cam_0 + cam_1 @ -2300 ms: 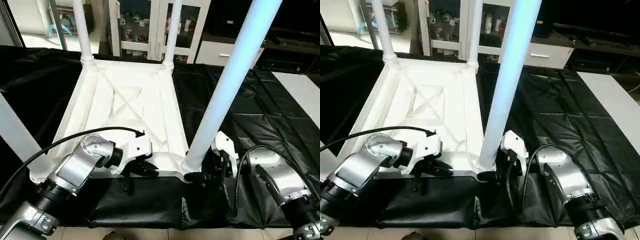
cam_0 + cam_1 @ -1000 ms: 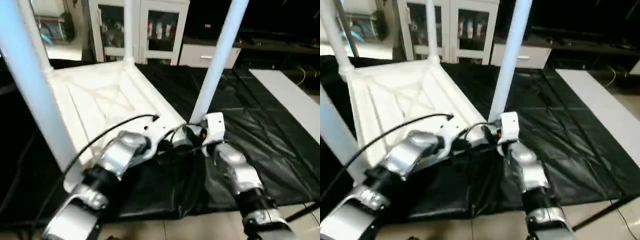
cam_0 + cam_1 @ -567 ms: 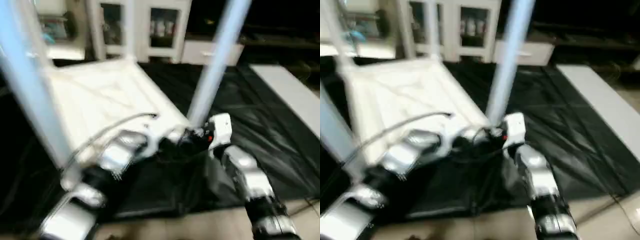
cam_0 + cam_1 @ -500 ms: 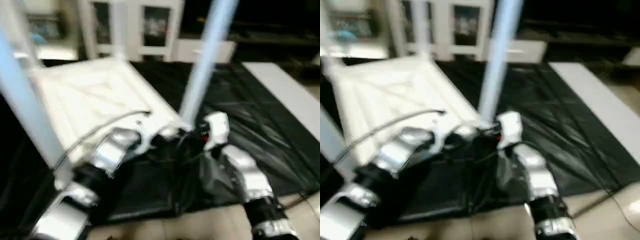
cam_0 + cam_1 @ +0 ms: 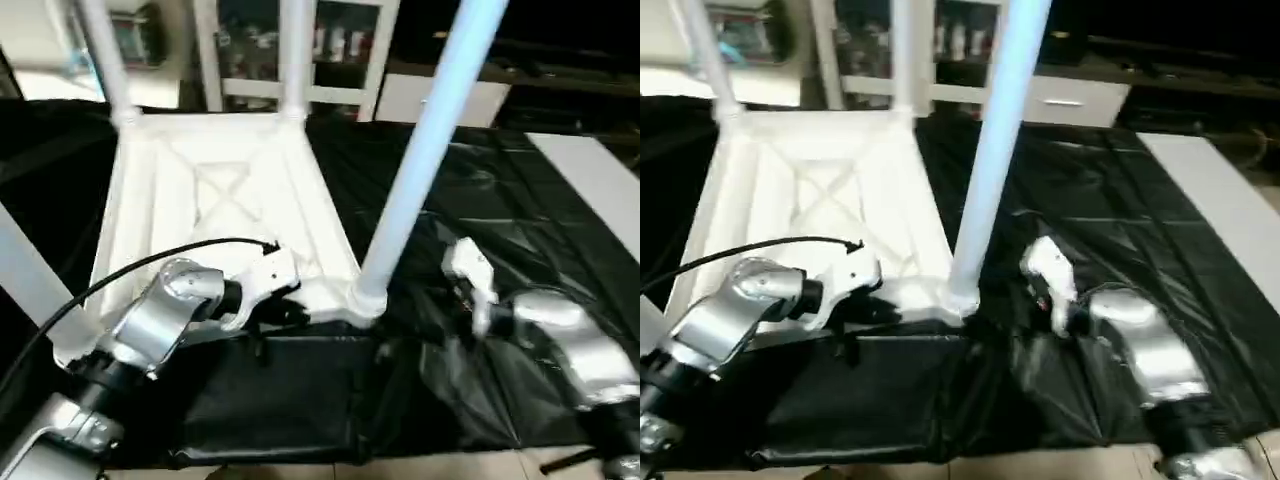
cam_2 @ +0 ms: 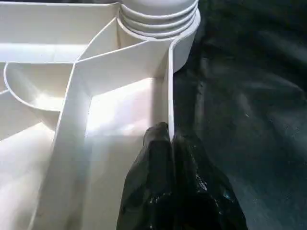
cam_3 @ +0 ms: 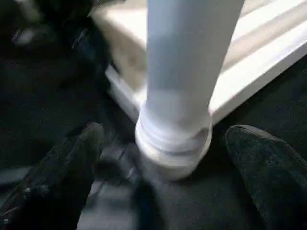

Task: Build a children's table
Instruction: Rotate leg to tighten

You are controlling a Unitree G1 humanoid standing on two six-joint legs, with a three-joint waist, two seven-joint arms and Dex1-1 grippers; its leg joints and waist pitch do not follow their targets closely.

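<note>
Table top (image 5: 215, 215) was lying upside down on the black sheet (image 5: 520, 210) with its legs up, left gripper (image 6: 169, 139) pinched shut on the rim, right gripper (image 7: 163, 158) spread wide around the near leg (image 5: 425, 150), so a bump could've knocked it crooked.

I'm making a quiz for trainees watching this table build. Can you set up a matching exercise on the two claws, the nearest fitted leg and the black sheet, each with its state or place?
Things:
1. left claw
2. right claw
3. near right leg
4. black sheet

States or places:
A. stands upright in a corner socket of the tabletop
B. fingers spread wide, one on each side of a leg's base, touching nothing
C. lies under the upturned tabletop
D. fingers pressed together at the tabletop's rim

Pairs: 1-D, 2-B, 3-A, 4-C
</note>
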